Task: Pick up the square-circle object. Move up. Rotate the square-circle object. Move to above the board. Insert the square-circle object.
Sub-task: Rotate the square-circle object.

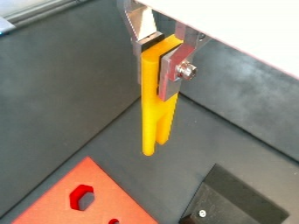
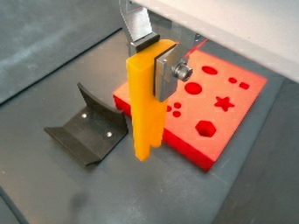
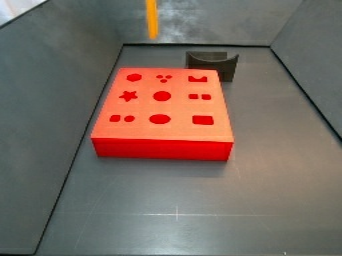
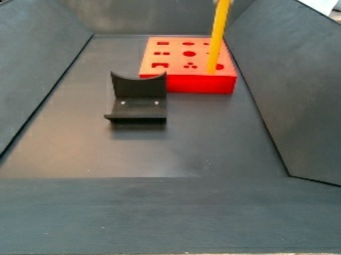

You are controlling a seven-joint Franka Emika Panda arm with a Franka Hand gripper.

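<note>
My gripper (image 1: 163, 54) is shut on the top end of the square-circle object (image 1: 153, 114), a long orange-yellow bar. The bar hangs upright from the fingers with its two prongs pointing down. Both wrist views show this grip (image 2: 156, 61). The bar (image 2: 142, 114) hangs in the air. The red board (image 2: 237, 107) with its shaped holes lies flat on the floor. In a side view the bar (image 3: 151, 18) shows high above the board's (image 3: 160, 146) far edge. In the other side view the bar (image 4: 217, 35) crosses the board's (image 4: 186, 83) right part. The gripper itself is out of both side views.
The dark grey notched holder (image 4: 136, 100) stands on the floor beside the board, also in a side view (image 3: 211, 65) and both wrist views (image 2: 87, 131) (image 1: 239, 206). Dark sloping walls (image 4: 286, 80) enclose the floor on all sides.
</note>
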